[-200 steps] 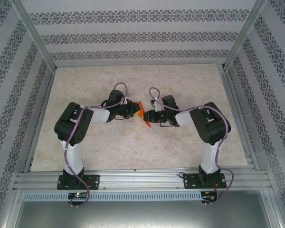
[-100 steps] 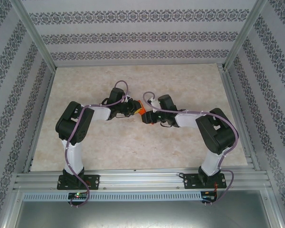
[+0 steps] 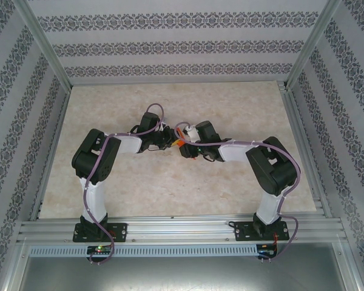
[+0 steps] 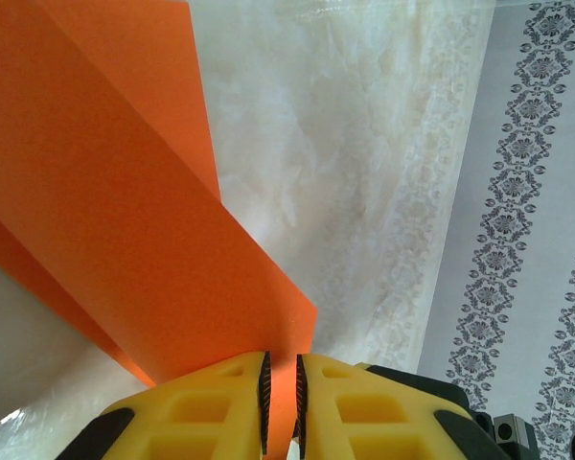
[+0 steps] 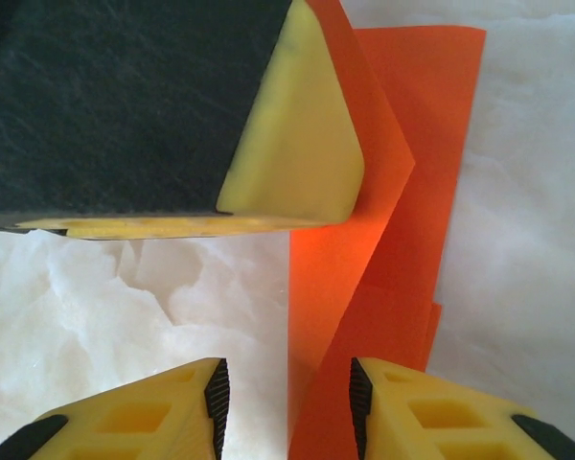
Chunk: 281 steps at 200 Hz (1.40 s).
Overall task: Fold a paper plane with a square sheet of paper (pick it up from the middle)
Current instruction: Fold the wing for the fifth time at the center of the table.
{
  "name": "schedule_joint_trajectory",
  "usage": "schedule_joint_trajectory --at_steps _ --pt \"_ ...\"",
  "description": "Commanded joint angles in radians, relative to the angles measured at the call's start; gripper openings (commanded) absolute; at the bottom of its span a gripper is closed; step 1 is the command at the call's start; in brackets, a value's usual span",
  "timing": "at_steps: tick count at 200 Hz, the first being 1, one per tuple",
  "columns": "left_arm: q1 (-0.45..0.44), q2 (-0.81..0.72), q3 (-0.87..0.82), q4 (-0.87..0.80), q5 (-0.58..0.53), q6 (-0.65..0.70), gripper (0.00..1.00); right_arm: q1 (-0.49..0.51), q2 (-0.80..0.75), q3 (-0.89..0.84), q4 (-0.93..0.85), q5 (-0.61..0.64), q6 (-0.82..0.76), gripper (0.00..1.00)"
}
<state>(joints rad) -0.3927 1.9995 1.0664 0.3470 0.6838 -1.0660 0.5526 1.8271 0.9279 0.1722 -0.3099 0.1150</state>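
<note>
One left end effector (image 4: pixel 281 388) pinches a seemingly folded sheet (image 4: pixel 105 211).

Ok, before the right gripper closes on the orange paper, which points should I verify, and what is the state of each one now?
1. Left gripper shut on the thin orange-red paper sheet: ok.
2. Right gripper jaws apart: ok.
3. Sheet edge in the gap between the right fingers: ok, but off-centre, nearer one finger.
4. Clearance between the two grippers: cannot tell; in the top view they almost meet.
5. Folded layers lined up as intended: cannot tell.
6. Sheet lifted off the beige marble-patterned table: cannot tell.
</note>
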Motion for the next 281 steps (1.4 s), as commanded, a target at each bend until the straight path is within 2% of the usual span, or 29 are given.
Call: schedule_joint_trajectory --at_steps 1,42,63,72,99,122,206,281 --pt "-0.010 0.020 0.029 -0.017 -0.006 0.018 0.19 0.010 0.025 0.033 -0.011 0.012 -0.053 0.39" --pt "-0.009 0.020 0.034 -0.023 -0.005 0.021 0.19 0.020 0.068 0.065 -0.030 0.029 -0.067 0.35" --pt "-0.009 0.018 0.034 -0.027 -0.003 0.019 0.19 0.020 0.073 0.070 -0.025 0.034 -0.062 0.30" --pt "-0.008 0.016 0.035 -0.027 -0.003 0.019 0.19 0.018 0.069 0.067 -0.016 0.031 -0.053 0.24" --pt "-0.005 -0.017 0.027 -0.033 -0.001 0.024 0.19 -0.005 0.042 0.043 0.015 -0.070 0.000 0.10" --pt "0.003 -0.063 0.000 -0.042 -0.002 0.040 0.20 -0.034 0.040 0.019 0.048 -0.185 0.068 0.02" --pt "0.015 -0.217 -0.199 0.042 -0.001 0.070 0.21 -0.045 0.052 -0.035 0.102 -0.364 0.233 0.01" --pt "0.011 -0.207 -0.288 0.168 0.017 0.041 0.20 -0.045 0.116 0.007 0.077 -0.432 0.282 0.01"
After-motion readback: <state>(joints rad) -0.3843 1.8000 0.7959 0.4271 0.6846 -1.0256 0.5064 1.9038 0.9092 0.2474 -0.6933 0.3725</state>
